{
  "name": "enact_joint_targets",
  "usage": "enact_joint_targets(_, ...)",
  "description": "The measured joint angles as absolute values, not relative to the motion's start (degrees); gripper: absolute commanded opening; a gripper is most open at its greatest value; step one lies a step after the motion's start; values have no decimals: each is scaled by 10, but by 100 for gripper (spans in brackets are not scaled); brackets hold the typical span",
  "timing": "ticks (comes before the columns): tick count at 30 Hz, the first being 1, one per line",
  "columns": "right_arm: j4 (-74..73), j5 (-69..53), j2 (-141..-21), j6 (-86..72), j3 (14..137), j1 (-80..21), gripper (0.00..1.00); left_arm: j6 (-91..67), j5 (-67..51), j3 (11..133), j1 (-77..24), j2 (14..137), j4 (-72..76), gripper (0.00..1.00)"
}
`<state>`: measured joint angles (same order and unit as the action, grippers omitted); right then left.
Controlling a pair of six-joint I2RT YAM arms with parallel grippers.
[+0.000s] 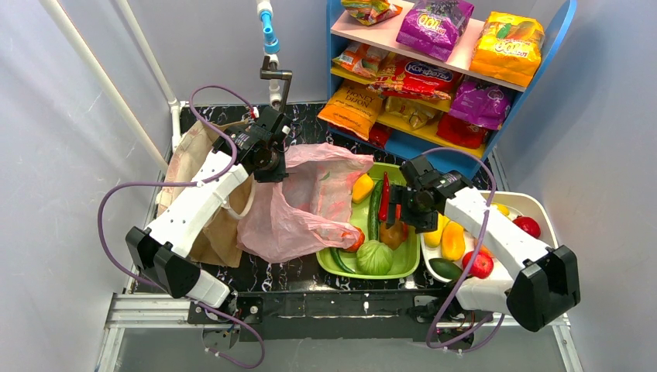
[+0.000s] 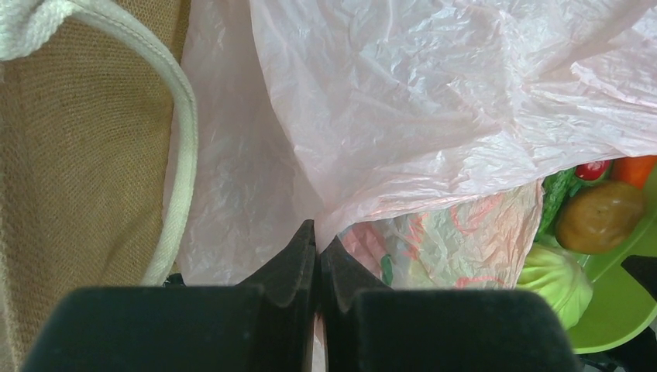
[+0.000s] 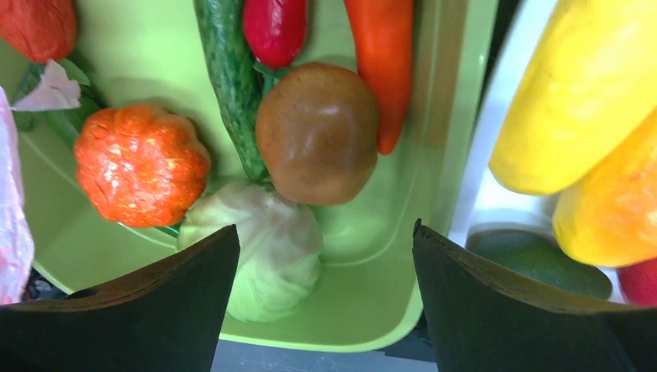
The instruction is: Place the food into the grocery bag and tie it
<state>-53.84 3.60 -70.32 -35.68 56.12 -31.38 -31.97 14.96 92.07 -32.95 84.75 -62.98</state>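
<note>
The pink grocery bag (image 1: 306, 205) lies crumpled between the arms, its right end draped over the green tray (image 1: 411, 267). My left gripper (image 1: 267, 159) is shut on a fold of the bag's thin film (image 2: 387, 116), which is pinched at the fingertips (image 2: 306, 236). My right gripper (image 3: 326, 227) hangs open over the green tray (image 3: 372, 310), with nothing between its fingers. Below it lie a brown onion (image 3: 318, 132), a pale cabbage (image 3: 271, 256), an orange pumpkin (image 3: 139, 163), a cucumber (image 3: 228, 77) and a red pepper (image 3: 275, 27). Yellow fruit (image 3: 573, 93) lies to the right.
A white tray (image 1: 534, 203) with red, yellow and green fruit stands at the right. A brown burlap bag (image 1: 194, 167) with a white cord handle (image 2: 182, 147) lies under the left arm. A blue shelf of snack packets (image 1: 434, 62) stands at the back.
</note>
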Motion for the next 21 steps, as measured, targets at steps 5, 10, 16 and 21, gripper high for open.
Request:
enact_joint_targets(5,-505,17,-736,-361,561,-308,90,-313,150,921,-329,847,-630,0)
enact_joint_targets(10,-487,13,-784,-364,561,-308,92,-305,150,921,-329,847,-630,0)
enact_joint_targets(16,-475,15,-826,-365,561,-308,89,-298,150,921,-329,847,-630,0)
enact_joint_targets(21,-461,14,-856,-365,561,-308,83,-293,150,921,-329,847,-630,0)
